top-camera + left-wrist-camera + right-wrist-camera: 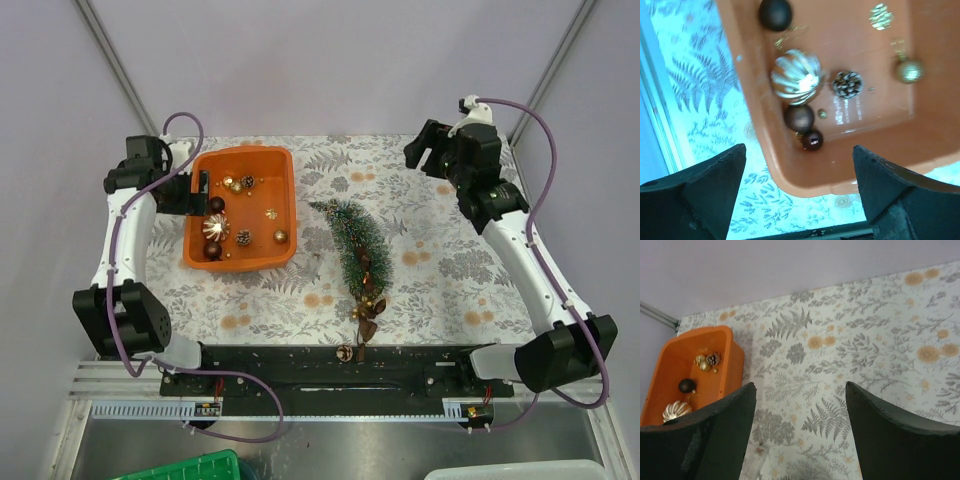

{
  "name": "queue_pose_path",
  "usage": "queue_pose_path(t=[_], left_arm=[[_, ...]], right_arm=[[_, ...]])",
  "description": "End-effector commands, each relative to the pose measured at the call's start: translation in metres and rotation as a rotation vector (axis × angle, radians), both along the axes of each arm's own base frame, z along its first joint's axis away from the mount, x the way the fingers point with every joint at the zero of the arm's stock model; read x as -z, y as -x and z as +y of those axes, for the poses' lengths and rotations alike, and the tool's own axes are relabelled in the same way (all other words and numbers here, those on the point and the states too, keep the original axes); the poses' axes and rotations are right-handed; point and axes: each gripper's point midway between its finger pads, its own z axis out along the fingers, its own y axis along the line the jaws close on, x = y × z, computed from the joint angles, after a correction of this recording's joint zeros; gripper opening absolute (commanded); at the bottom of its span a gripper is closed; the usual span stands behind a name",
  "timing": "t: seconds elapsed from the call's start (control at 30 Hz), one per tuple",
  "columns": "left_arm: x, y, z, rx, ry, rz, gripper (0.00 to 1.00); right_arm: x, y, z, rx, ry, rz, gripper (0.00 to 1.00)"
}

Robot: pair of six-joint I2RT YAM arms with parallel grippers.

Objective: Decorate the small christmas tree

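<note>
The small christmas tree (352,245) is lying on its side on the worktop (440,270), just beside the right wall of the orange tray (288,215) (tip pointing away, base toward the arm mounts). The left end effector (799,147) is hovering over the tray's left wall with its jaws standing apart, gripping nothing. The right end effector (800,385) is hanging over the far right of the worktop, jaws likewise apart and empty.
</note>
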Motion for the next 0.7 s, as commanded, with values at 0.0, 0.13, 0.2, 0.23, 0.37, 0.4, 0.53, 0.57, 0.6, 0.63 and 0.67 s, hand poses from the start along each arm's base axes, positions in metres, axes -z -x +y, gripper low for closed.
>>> queue_pose_path(t=[0.0, 0.13, 0.2, 0.23, 0.37, 0.4, 0.53, 0.57, 0.6, 0.63, 0.67], left_arm=[[0.033, -0.001, 0.039, -0.176, -0.054, 0.060, 0.91], [0.049, -0.008, 0.053, -0.237, -0.032, 0.066, 0.91], [0.058, -0.011, 0.052, -0.233, -0.005, 0.090, 0.91], [0.065, -0.013, 0.050, -0.224, 0.018, 0.107, 0.91], [0.088, -0.023, 0.047, -0.212, 0.072, 0.152, 0.83], [0.096, -0.025, 0.048, -0.208, 0.076, 0.171, 0.77], [0.126, -0.027, 0.043, -0.190, 0.108, 0.252, 0.54], [0.130, -0.027, 0.042, -0.187, 0.112, 0.261, 0.49], [0.132, -0.028, 0.039, -0.176, 0.124, 0.263, 0.44], [0.133, -0.029, 0.035, -0.168, 0.128, 0.267, 0.41], [0.135, -0.028, 0.029, -0.152, 0.131, 0.271, 0.39]], right_arm=[[-0.004, 0.005, 0.019, -0.092, -0.077, -0.034, 0.80], [0.010, 0.013, 0.016, -0.097, -0.051, -0.020, 0.79], [0.013, 0.017, 0.014, -0.095, -0.048, -0.026, 0.79], [0.012, 0.019, 0.014, -0.095, -0.049, -0.032, 0.79], [0.018, 0.023, 0.014, -0.100, -0.055, -0.032, 0.79], [0.020, 0.023, 0.014, -0.099, -0.056, -0.030, 0.79], [0.024, 0.023, 0.014, -0.098, -0.057, -0.033, 0.79], [0.025, 0.023, 0.014, -0.097, -0.055, -0.033, 0.79], [0.026, 0.023, 0.013, -0.096, -0.053, -0.031, 0.79], [0.029, 0.023, 0.013, -0.095, -0.048, -0.027, 0.79], [0.031, 0.022, 0.013, -0.093, -0.049, -0.025, 0.80]])
